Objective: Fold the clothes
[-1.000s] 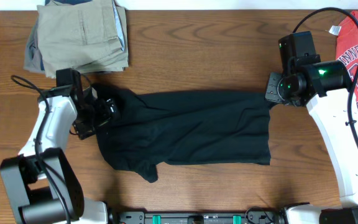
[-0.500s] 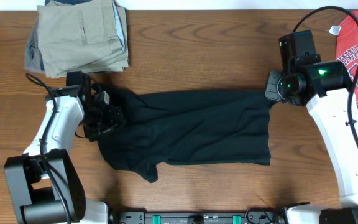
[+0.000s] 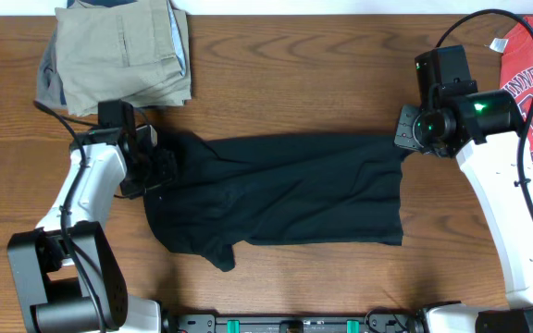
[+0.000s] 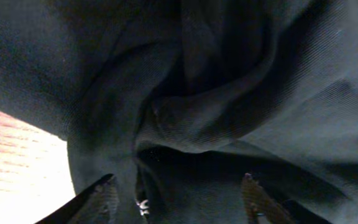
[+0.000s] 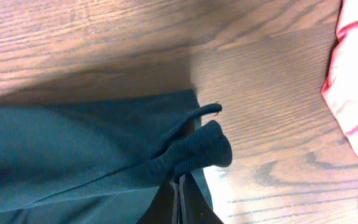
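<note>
Overhead, the black T-shirt (image 3: 294, 190) lies spread across the middle of the wooden surface (image 3: 276, 74). At its upper right corner the right tool (image 5: 179, 186) is pinched together on the hem. At its left end the left tool (image 4: 179, 193) stands apart over bunched fabric.

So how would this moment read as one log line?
black T-shirt: lying on table | left hand: open over bunched end | right hand: shut on shirt corner
</note>
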You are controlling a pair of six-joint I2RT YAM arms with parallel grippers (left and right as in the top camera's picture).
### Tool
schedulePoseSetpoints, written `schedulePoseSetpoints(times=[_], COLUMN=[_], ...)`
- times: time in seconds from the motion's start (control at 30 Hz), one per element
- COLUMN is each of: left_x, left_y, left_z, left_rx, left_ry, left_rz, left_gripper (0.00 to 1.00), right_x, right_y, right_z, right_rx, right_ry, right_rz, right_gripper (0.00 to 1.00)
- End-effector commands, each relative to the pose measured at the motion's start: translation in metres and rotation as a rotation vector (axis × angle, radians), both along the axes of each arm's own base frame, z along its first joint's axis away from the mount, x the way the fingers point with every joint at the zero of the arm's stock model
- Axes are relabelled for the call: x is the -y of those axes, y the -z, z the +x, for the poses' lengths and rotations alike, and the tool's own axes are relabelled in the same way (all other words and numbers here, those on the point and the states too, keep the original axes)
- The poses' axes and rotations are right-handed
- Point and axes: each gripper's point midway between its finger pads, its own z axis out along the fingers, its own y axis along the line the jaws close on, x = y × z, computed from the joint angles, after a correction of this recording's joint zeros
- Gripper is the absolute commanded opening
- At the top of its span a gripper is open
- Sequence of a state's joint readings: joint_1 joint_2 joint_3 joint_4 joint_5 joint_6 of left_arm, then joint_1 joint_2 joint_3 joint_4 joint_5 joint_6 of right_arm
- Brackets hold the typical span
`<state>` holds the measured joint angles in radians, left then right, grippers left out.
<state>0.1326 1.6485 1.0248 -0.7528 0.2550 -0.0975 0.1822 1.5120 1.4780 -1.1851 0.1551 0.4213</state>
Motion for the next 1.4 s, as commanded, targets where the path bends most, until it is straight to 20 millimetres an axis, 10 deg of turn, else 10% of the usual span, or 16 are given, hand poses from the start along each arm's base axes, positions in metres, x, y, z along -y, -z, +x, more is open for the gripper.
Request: schedulePoseSetpoints(times=[0.0,0.17,0.4,0.6,1.07,1.37], left_x=[-0.001,0.002,0.002,0.002,0.003,-0.001], left_y=[0.012,0.016,0.016,0.01,-0.121,-0.168], left_z=[-0.015,-0.02,-0.02,-0.02,0.021,0.072], left_rx=[-0.043,-0.054,-0.051,-0.056,0.306,0.588], left_ry=[0.009,0.011,0.01,-0.031,-0.084,-0.164], left_rz=[0.012,-0.005,-0.005,-0.01,-0.021,-0.053], left_gripper=[0.6,0.49,0.06,0.06,0.06,0.06], right_x=[0.003,0.002,0.001,0.001,0.016,0.029], right_y=[0.001,0.001,0.001,0.001,-0.012,-0.035], right_z=[0.001,0.002,0.002,0.002,0.032,0.069], right_rx=[0.0,0.006,0.005,0.006,0.129,0.303], right_ry=[0.003,0.004,0.001,0.001,0.055,0.076], right_rz=[-0.027,-0.025,-0.019,-0.019,0.017,0.03], right_gripper=[0.01,0.01,0.01,0.01,0.01,0.01])
